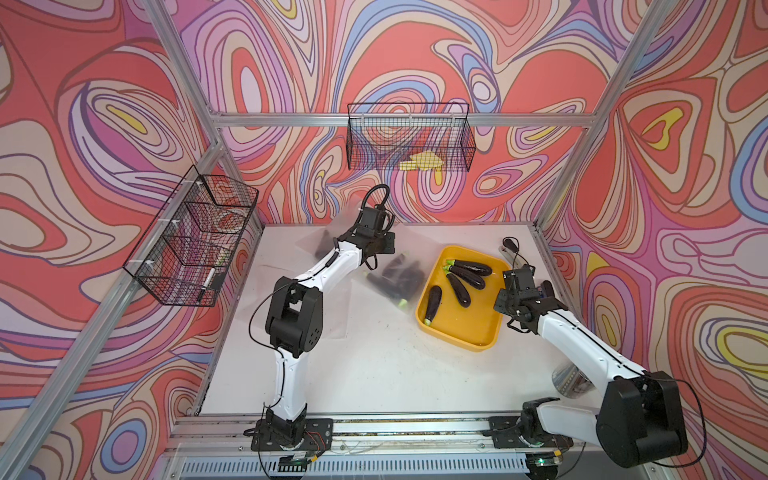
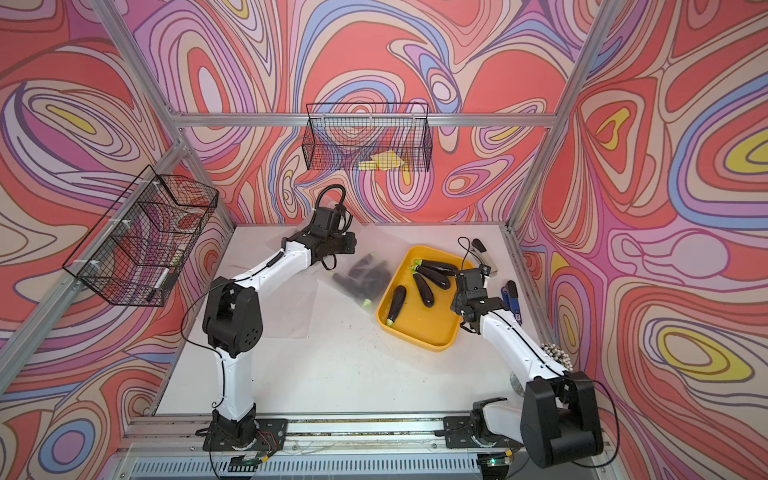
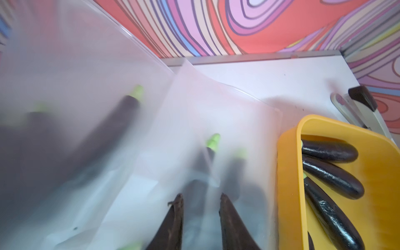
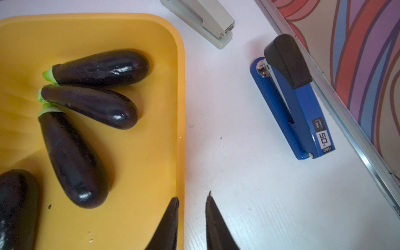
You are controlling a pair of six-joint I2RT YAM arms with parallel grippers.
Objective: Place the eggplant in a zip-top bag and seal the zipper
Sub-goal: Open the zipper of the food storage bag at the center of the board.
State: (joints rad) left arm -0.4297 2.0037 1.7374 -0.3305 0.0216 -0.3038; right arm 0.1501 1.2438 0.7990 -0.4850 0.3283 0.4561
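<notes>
Right gripper (image 4: 192, 198): fingers narrowly apart, empty, over tray (image 4: 180, 108) rim | left gripper (image 3: 201, 195): fingers narrowly apart above bag (image 3: 216, 121), hold unclear | eggplants (image 1: 458, 289): four loose in tray | bagged eggplants (image 1: 397, 274): several, beside tray, near left gripper | second bag (image 3: 86, 75): eggplant inside, close by left arm | blue stapler (image 4: 298, 112): on table (image 4: 238, 173) beside tray

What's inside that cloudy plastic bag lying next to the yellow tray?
Several dark eggplants with green stems show through the bag. They overlap and the frosted plastic blurs them, so their exact number cannot be told.
</notes>
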